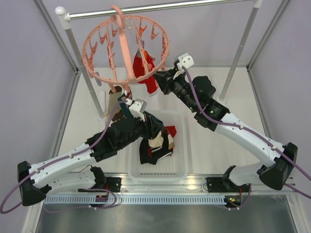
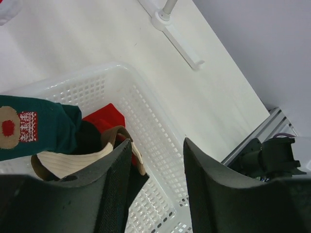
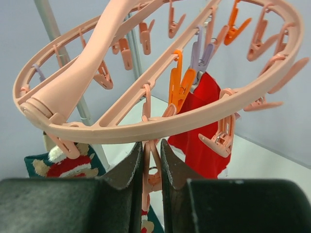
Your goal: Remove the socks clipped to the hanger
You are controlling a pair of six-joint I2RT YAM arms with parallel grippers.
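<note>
The pink hanger (image 1: 126, 46) hangs from the rail. A red sock (image 1: 145, 68) is still clipped to it, and a beige-brown sock (image 1: 114, 99) hangs at its near side. My right gripper (image 1: 160, 77) reaches up to the ring (image 3: 146, 128). That gripper (image 3: 151, 145) is shut on a pink clip (image 3: 151, 170), with a bit of patterned sock below the clip. A red sock (image 3: 204, 126) and a teal patterned sock (image 3: 63, 167) hang beside it. My left gripper (image 2: 157, 143) stands open and empty over the white basket (image 2: 146, 111). A black sock (image 2: 43, 128), a red sock (image 2: 104, 119) and a beige sock (image 2: 73, 162) lie inside.
The metal rail (image 1: 160, 7) stands on two posts (image 1: 82, 73) (image 1: 238, 53). One post foot (image 2: 165, 19) sits beyond the basket (image 1: 182, 145). Pale walls enclose the table on both sides. The right arm's base mount (image 2: 272, 155) is at the near edge.
</note>
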